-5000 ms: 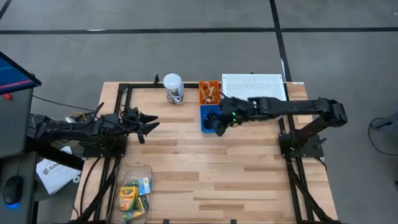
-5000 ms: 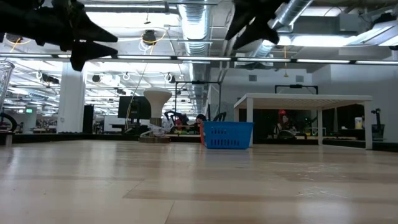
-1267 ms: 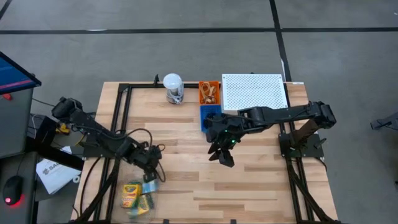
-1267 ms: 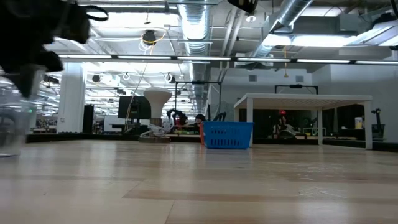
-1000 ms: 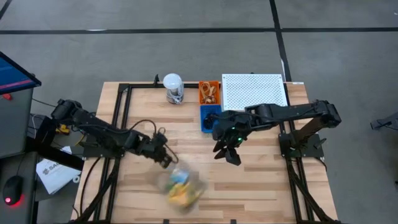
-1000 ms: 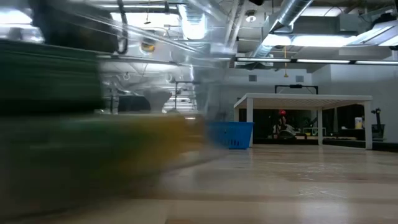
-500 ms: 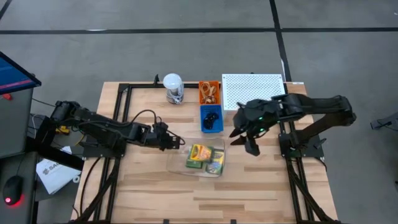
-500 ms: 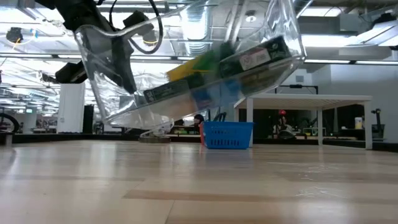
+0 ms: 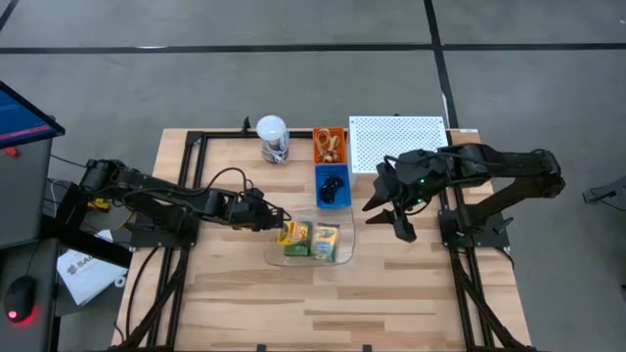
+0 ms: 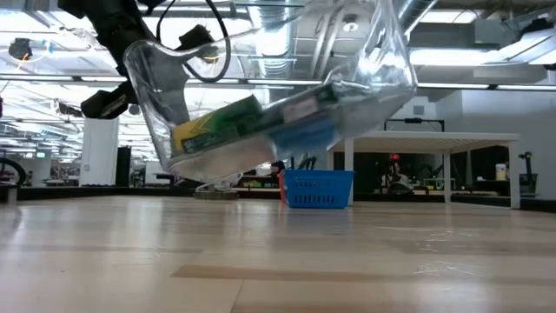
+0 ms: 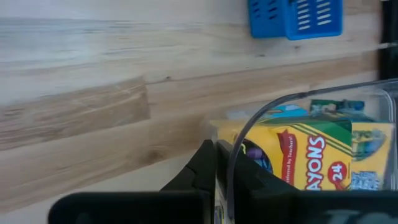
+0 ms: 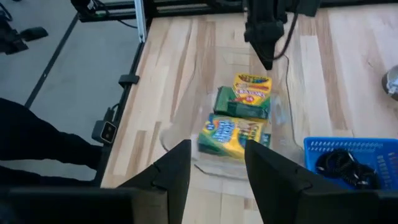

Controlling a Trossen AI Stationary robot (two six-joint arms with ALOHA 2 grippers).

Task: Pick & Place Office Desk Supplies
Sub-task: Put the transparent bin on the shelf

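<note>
1. The left gripper (image 9: 271, 221) was clenched on the rim of a clear tub (image 9: 342, 256), carried tilted above the middle of the table (image 9: 411, 293).
2. Several crayon boxes (image 9: 310, 239) lay inside the tub, some stacked.
3. A blue basket (image 9: 333, 186) with a coiled black cable and an orange basket (image 9: 329, 145) with rubber bands stood just behind.
4. The right gripper (image 9: 393, 219) hovered beside the tub, fingers apart and empty.
5. The step looked like presenting the tub; next, the right gripper would likely reach in for a box.
</note>
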